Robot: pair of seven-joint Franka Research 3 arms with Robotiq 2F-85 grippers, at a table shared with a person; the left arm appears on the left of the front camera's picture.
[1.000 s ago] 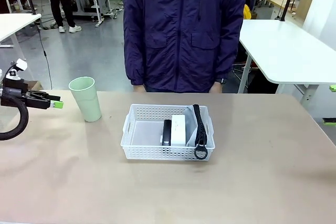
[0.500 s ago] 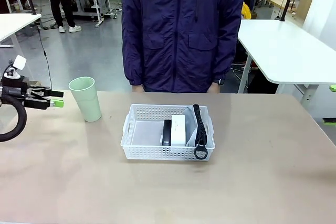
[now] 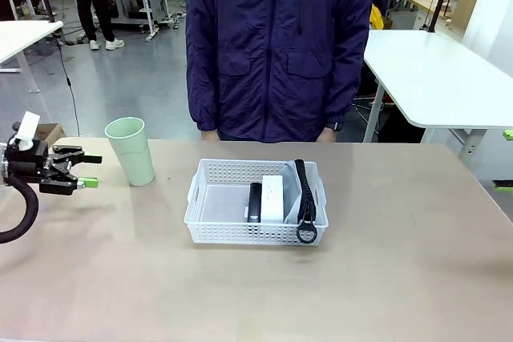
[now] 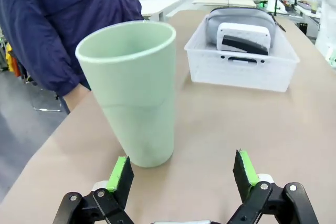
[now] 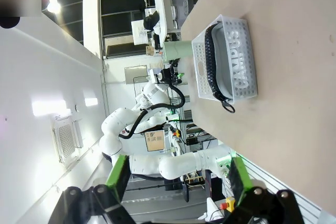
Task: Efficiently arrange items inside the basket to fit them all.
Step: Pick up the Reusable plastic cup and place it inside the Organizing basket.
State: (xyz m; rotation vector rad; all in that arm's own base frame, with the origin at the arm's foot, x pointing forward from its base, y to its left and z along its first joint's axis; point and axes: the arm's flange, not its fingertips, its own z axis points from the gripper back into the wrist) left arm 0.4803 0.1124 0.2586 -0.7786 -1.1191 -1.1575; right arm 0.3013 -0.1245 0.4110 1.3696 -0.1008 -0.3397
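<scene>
Cup (image 3: 131, 150) is stood outside the basket (image 3: 195, 194).
Left gripper (image 3: 89, 171) is held spread near the cup; right gripper (image 5: 178, 174) is spread too; pouch (image 4: 236, 16), box (image 3: 272, 196) and device (image 3: 255, 200) are packed inside.

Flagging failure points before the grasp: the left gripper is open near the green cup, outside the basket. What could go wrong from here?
1. In the left wrist view the cup sits off-centre before the open left gripper; one pad could nudge and topple it.
2. The basket is shallow, with free room only at its left end beside the black device; the tall cup may tip there.
</scene>
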